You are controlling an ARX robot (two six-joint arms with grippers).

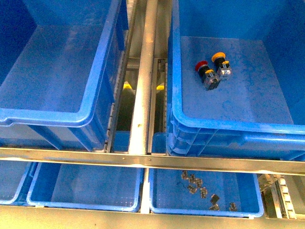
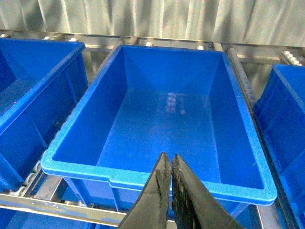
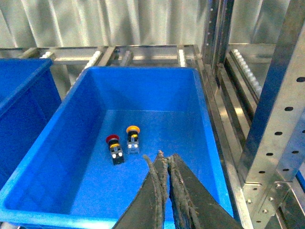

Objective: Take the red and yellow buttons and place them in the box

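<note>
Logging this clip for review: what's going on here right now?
Nothing is being handled at this moment. A red button and a yellow button lie side by side on the floor of the right blue box. The left blue bin looks empty. The left gripper and the right gripper are both shut, holding nothing, each hanging above the near rim of its bin. Small parts lie in a lower tray.

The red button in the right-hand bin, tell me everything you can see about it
The red button has a round red mushroom cap, a yellow collar and a black-and-grey blocky body. It lies on its side on the floor of the blue bin, right beside the yellow button, apparently touching it. No gripper touches it.
</note>
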